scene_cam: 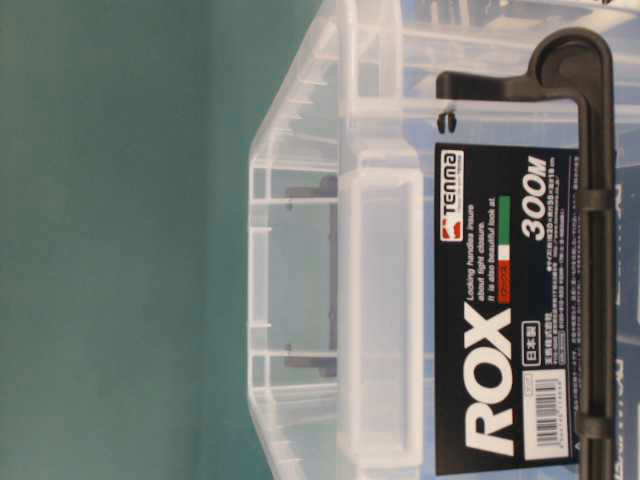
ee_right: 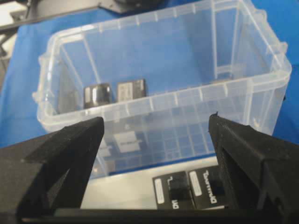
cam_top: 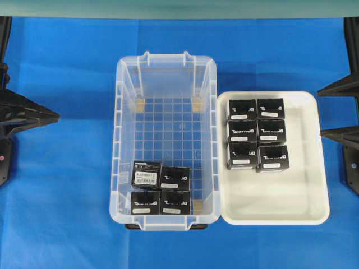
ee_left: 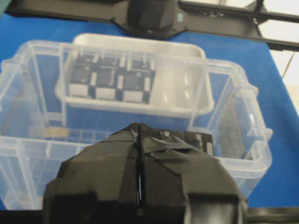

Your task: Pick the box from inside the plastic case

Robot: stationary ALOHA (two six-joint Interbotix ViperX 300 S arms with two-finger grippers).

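**Entry: next box out of the case, approach stage**

- Case [cam_top: 166, 140]: clear bin, centre of the overhead view, long axis running top to bottom of frame. Floor bare except for a cluster at its lower end.
- Boxes in case: four, packed two by two, touching one another. Upper-left of the cluster is the odd box [cam_top: 146, 174] with the large white sticker; not wanted. The other three carry the small label strip. Likeliest target, by my judgement: the box [cam_top: 175, 177] at the cluster's upper right, nearest the tray side.
- Tray [cam_top: 314, 207]: white, touching the case's right wall; six boxes stacked two by three in its upper half, lower half bare.
- Right gripper [ee_right: 156, 135]: fingers spread wide, nothing between them, looking over the tray toward the case wall. Well apart from the target.
- Left gripper [ee_left: 138, 186]: taped pads pressed together, empty, outside the case's left wall.

Handling note: clear the rim first, then descend vertically. Neighbours touch on two sides, so set the fingers across the target's free faces, top and right in the overhead view, rather than wedging between boxes.
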